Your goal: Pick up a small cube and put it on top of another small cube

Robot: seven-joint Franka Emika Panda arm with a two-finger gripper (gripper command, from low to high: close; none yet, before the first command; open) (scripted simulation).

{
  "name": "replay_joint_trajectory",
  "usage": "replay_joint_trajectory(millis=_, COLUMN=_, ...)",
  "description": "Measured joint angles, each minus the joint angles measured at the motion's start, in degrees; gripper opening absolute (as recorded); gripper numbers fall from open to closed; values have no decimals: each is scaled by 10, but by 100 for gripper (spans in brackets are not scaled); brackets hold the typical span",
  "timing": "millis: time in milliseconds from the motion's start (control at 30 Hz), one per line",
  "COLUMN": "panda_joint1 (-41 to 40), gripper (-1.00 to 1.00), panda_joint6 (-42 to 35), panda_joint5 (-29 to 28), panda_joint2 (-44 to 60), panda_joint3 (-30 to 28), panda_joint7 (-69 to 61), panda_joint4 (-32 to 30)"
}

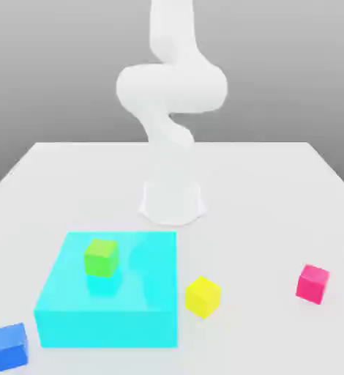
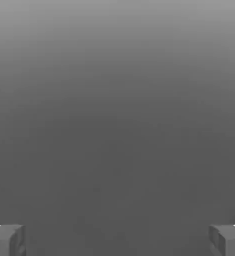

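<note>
The small magenta-pink cube (image 1: 312, 283) rests on the white table (image 1: 263, 190) at the exterior view's right, near the front. The small yellow cube (image 1: 203, 296) sits on the table just to the right of a big cyan block (image 1: 109, 307). The white arm (image 1: 172, 95) rises from its base at the table's middle and goes up out of the picture. In the hand view my gripper (image 2: 117, 240) is open, its two grey fingertips (image 2: 7, 240) standing wide apart with nothing between them, against a plain grey background.
A small green cube (image 1: 102, 257) stands on top of the cyan block. A small blue cube (image 1: 10, 346) lies at the front of the exterior view's left. The arm's round base (image 1: 172, 201) stands behind the cubes.
</note>
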Motion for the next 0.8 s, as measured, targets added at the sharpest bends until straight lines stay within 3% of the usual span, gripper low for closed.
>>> replay_joint_trajectory(millis=467, panda_joint1=-13, gripper=0, panda_joint6=126, panda_joint5=19, panda_joint2=226, panda_joint3=195, panda_joint7=314, panda_joint4=-92)
replay_joint_trajectory(millis=633, panda_joint1=-16, gripper=0, panda_joint6=171, panda_joint5=-7, panda_joint2=310, panda_joint3=265, panda_joint7=448, panda_joint4=-125)
replay_joint_trajectory(millis=800, panda_joint1=5, gripper=0, panda_joint6=214, panda_joint5=-70, panda_joint2=402, panda_joint3=308, panda_joint7=608, panda_joint4=-157)
